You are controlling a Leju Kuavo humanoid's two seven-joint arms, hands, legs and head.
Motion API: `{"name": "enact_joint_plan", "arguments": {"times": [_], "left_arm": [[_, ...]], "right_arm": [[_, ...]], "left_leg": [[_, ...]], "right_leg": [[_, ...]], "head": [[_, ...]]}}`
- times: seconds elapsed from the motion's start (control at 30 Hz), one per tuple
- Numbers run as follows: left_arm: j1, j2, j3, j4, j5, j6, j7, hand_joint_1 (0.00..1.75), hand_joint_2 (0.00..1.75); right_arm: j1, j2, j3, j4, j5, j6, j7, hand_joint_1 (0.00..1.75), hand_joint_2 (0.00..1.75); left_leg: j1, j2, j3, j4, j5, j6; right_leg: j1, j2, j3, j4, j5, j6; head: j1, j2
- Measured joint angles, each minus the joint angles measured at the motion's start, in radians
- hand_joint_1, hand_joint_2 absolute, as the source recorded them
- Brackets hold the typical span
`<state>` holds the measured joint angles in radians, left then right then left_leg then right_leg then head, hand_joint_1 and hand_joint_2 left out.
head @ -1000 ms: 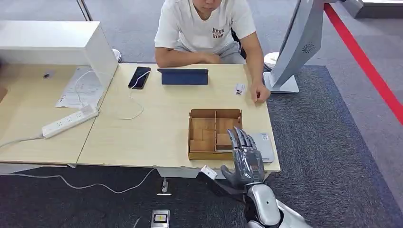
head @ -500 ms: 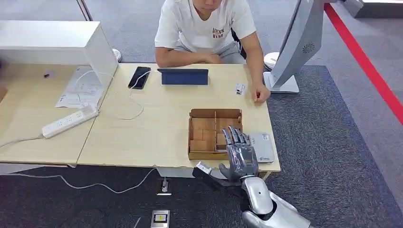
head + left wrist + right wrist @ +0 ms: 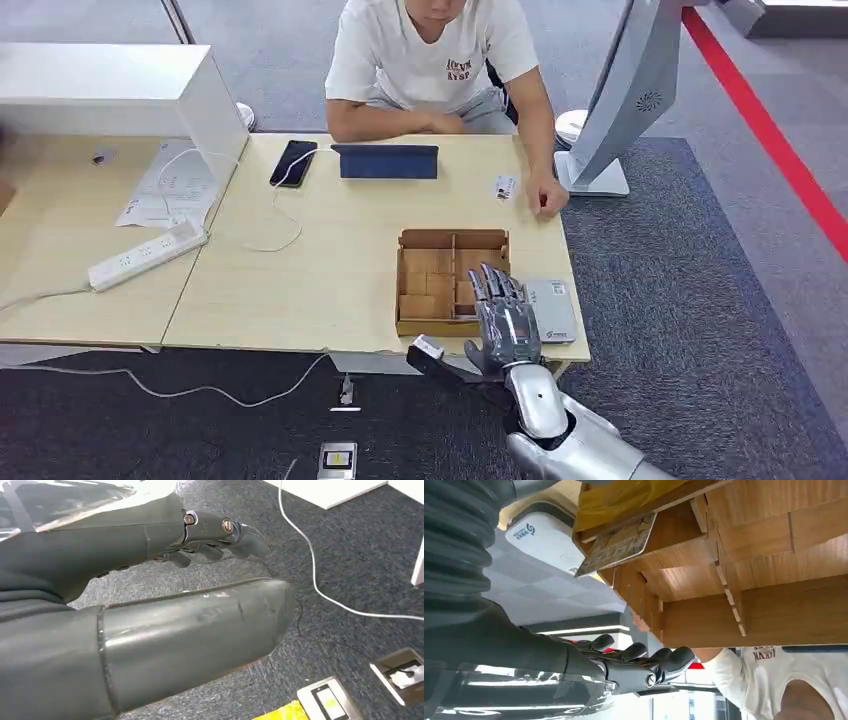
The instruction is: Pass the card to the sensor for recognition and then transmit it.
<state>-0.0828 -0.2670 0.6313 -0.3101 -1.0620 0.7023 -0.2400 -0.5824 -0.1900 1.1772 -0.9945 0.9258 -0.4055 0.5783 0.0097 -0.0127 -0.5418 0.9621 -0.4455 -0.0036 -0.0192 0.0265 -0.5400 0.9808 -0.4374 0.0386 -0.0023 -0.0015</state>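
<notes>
You are looking at the card (image 3: 616,544) lying tilted in the wooden box (image 3: 440,250), leaning against one of its dividers in the compartment at the box's near right corner, the one closest to the sensor (image 3: 552,308). The sensor, a flat grey and white reader, is sitting on the table (image 3: 300,280) just right of the box, at the near edge.

Your right hand (image 3: 505,325) is hovering over that near right corner with its fingers (image 3: 492,283) stretched out and apart, grasping nothing, and its thumb is sticking out to the left past the table's near edge. In the right wrist view the fingers (image 3: 644,655) are hanging free of the box and not touching the card. Compared with a second ago, the hand is sitting a little further left and its fingertips are reaching a bit further over the box; since half a second ago it is barely shifting, while more of the silver forearm is showing at the near edge. The card, box and sensor are lying where they were.

Your left hand (image 3: 210,540) is hanging over the carpet beside a white cable; its fingers are loose and open.

Across the table a person (image 3: 430,60) is sitting with one hand resting at the far right corner, just beside a second small card (image 3: 504,187). A dark tablet case (image 3: 385,161) and a phone (image 3: 293,162) are lying along the far edge, and a power strip (image 3: 147,255) is lying well to the left.
</notes>
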Motion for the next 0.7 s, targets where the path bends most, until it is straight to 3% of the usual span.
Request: {"name": "enact_joint_plan", "arguments": {"times": [0.33,0.7], "left_arm": [[0.000,0.000,0.000,0.009,0.013,0.000,-0.017,0.00,0.00],[-0.006,0.000,0.000,0.018,0.015,0.000,-0.032,0.00,0.00]], "right_arm": [[-0.004,-0.003,0.000,0.049,-0.011,-0.063,0.026,0.00,1.75],[-0.005,-0.013,0.001,0.063,-0.010,-0.077,0.037,0.00,1.75]], "left_leg": [[0.000,0.000,0.000,0.000,0.000,0.000],[0.000,0.000,0.000,0.000,0.000,0.000]], "right_leg": [[0.000,0.000,0.000,0.000,0.000,0.000],[0.000,0.000,0.000,0.000,0.000,0.000]], "head": [[0.000,0.000],[0.000,0.000]]}}
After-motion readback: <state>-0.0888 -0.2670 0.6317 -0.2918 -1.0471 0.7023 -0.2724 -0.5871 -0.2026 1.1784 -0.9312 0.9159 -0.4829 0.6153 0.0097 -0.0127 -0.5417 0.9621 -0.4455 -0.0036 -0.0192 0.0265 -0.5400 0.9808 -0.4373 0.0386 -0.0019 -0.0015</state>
